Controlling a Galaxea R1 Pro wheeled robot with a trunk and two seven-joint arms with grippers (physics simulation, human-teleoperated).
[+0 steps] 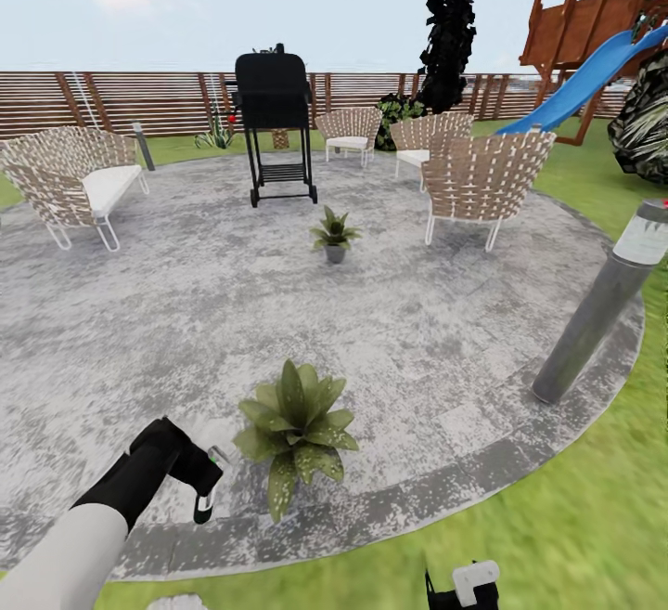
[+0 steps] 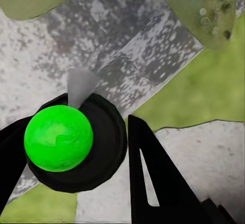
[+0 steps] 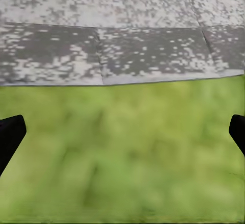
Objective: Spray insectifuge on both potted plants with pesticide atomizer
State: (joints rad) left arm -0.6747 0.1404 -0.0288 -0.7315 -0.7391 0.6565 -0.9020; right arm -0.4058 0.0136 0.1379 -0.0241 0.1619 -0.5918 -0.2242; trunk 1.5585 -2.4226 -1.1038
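My left gripper [image 1: 205, 495] hangs low over the patio's front edge, shut on the pesticide atomizer [image 1: 215, 458], a tiny pale bottle. In the left wrist view the atomizer [image 2: 58, 138] appears end-on as a green dome on a dark round disc between the black fingers [image 2: 153, 183]. The near potted plant [image 1: 295, 432] stands just right of this gripper, and one of its speckled leaves [image 2: 204, 9] lies ahead. The far potted plant [image 1: 334, 237] sits mid-patio. My right gripper [image 3: 122, 137] is open over grass beside the patio rim.
A black grill [image 1: 274, 118] stands behind the far plant. Wicker chairs [image 1: 482, 178] are at the right, a wicker sofa [image 1: 70, 178] at the left. A grey lamp post [image 1: 594, 313] leans at the patio's right edge. The slatted fence [image 1: 139, 99] and a blue slide [image 1: 584, 81] lie beyond.
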